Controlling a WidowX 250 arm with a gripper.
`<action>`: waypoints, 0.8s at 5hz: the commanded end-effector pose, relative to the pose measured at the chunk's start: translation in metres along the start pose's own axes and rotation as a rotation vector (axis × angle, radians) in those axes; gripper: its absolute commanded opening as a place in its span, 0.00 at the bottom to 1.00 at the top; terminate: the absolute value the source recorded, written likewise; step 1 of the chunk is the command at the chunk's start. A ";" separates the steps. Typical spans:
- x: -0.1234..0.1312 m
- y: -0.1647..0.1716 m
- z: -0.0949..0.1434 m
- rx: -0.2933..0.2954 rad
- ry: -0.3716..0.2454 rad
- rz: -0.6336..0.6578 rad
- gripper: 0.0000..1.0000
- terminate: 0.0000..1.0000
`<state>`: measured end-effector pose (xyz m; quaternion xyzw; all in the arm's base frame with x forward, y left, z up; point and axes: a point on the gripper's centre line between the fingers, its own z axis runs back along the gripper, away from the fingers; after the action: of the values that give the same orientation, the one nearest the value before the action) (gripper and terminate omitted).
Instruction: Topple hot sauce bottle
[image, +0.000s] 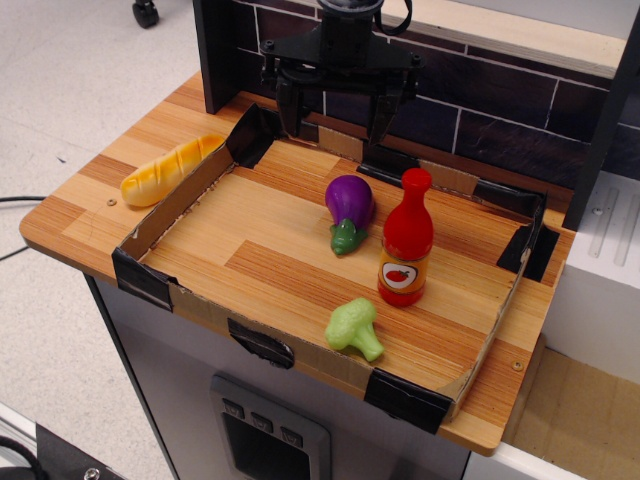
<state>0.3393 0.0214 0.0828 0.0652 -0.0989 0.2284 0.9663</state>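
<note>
The hot sauce bottle (406, 240) is red with a rounded cap and an orange-yellow label with a red chili mark. It stands upright on the wooden tabletop, right of centre inside the cardboard border. My black gripper (335, 120) hangs above the back edge of the bordered area, behind and to the left of the bottle, well apart from it. Its two fingers (289, 108) point down with a wide gap between them, holding nothing.
A purple eggplant (348, 209) lies just left of the bottle. A green broccoli (354, 328) lies near the front edge. A yellow bread loaf (170, 170) lies outside the low cardboard wall (170, 205). A dark brick wall (500, 95) stands behind.
</note>
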 end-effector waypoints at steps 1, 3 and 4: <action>0.000 0.000 0.000 0.000 0.000 0.000 1.00 0.00; -0.009 -0.036 0.039 -0.087 0.001 0.091 1.00 0.00; -0.019 -0.046 0.049 -0.106 0.025 0.091 1.00 0.00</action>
<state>0.3274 -0.0369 0.0990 0.0216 -0.0639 0.2653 0.9618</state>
